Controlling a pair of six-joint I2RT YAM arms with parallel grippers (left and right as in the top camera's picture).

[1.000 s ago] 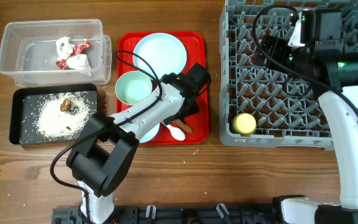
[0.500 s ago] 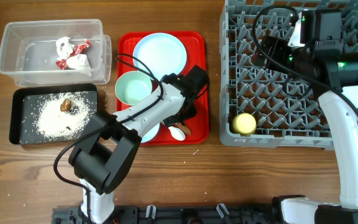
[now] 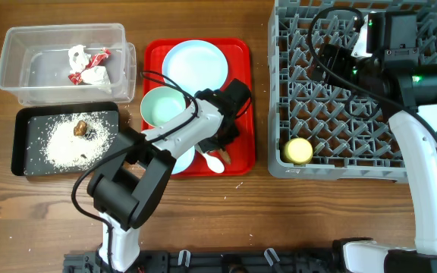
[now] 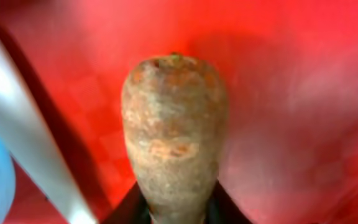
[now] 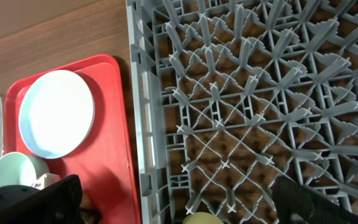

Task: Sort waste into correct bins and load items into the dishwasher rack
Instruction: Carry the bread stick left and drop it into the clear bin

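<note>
Left gripper (image 3: 222,149) closed on the far end of the long brown scrap (image 4: 173,137), at five o'clock on the red tray (image 3: 243,91). Judged risk: the end-on grip lets the scrap pivot and drop, or catch the white spoon (image 3: 214,162) beside it.

Wooden table (image 3: 203,220) fills whole overhead view: mid-brown boards, grain running left to right. Red tray (image 3: 240,57) lies on it, near middle. Left of tray: clear plastic box and black pan. Below tray: bare wood, darker streaks, few small knots. Right of tray: only narrow strip of wood showing. Far below tray, along near table edge: black bar (image 3: 226,262) with clamp-like parts. Light soft and even, coming from above; shadows beside tray rim short and weak.
</note>
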